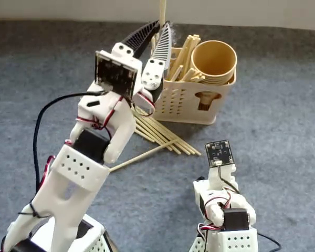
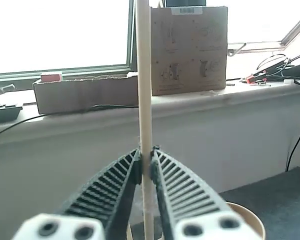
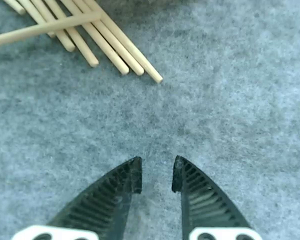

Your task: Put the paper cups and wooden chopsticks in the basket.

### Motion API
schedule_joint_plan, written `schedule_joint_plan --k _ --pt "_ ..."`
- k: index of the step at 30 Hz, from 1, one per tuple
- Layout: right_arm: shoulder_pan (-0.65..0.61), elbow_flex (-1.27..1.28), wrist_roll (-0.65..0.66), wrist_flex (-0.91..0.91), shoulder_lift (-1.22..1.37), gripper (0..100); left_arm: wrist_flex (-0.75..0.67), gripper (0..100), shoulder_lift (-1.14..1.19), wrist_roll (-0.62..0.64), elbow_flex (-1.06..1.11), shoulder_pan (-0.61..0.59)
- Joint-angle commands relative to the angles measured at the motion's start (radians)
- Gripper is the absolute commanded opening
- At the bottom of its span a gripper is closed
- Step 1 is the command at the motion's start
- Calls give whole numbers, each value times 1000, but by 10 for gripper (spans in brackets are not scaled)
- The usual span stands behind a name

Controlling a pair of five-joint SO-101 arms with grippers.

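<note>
Left wrist view: the left gripper [image 2: 146, 156] pinches an upright chopstick [image 2: 143, 75] between its tips, over the basket's [image 1: 189, 107] edge. The right gripper [image 3: 156, 175], slightly parted and empty, sits near loose chopsticks [image 3: 110, 47].

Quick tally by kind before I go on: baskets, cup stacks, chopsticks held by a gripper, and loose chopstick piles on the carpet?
Basket: 1
Cup stack, in the basket: 1
Chopstick held by the left gripper: 1
Loose chopstick pile on the carpet: 1, sticks overlap too much to count singly
Total: 4
</note>
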Motion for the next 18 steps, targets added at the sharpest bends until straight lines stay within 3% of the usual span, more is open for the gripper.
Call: schedule_joint_plan --k 1,14,18 --pt "-2 117 11 5 -10 119 -26 6 38 18 -59 8" --pt "-2 117 11 5 -10 119 -18 8 216 15 -53 -19" --pt "-2 117 11 5 -10 119 83 53 239 20 -59 -50"
